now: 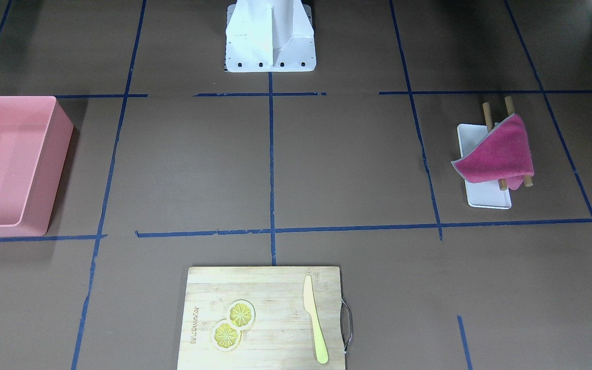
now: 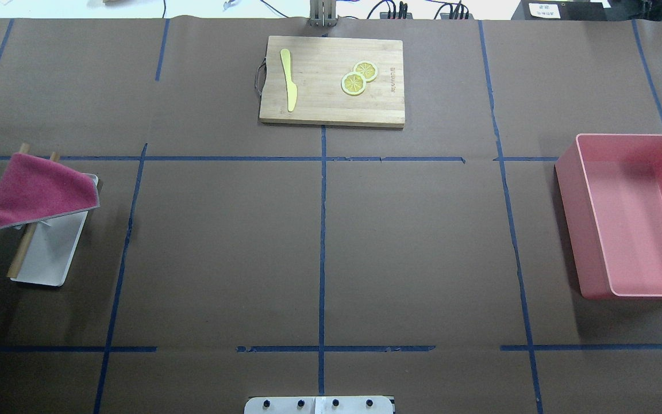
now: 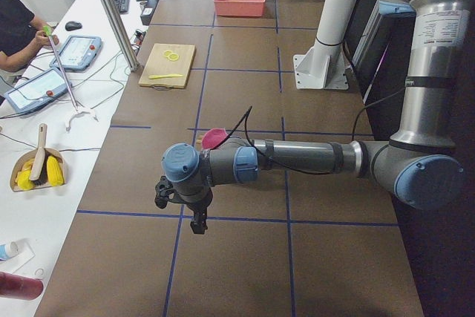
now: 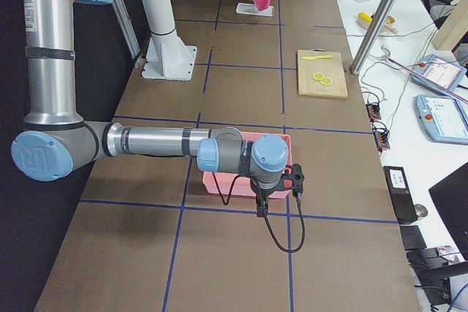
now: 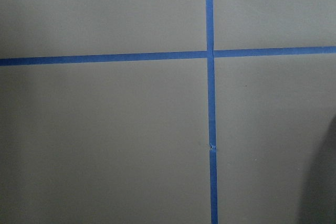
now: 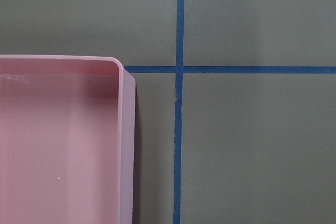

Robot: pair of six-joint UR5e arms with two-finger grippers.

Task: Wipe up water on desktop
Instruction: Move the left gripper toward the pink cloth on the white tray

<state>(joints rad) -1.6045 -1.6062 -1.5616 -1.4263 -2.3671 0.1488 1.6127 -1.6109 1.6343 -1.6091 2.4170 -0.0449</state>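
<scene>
Cloth (image 2: 41,187) draped over the rack (image 2: 49,261) comes first: left gripper (image 3: 198,226) should pinch its hanging corner; the jaws are parted.

You're in a robotics lab: a worktop (image 2: 417,241) gridded with blue tape (image 2: 322,230), industrial arms (image 3: 297,159) beside a bolted white column (image 1: 270,38), and teach pendants (image 4: 442,118) and cables on the side bench (image 3: 52,213).

The middle of the worktop (image 2: 222,253) is lying open for passage; a pink bin (image 2: 571,230), a towel-draped rack (image 2: 52,256) and a cutting board (image 2: 319,100) are occupying its edges.
</scene>
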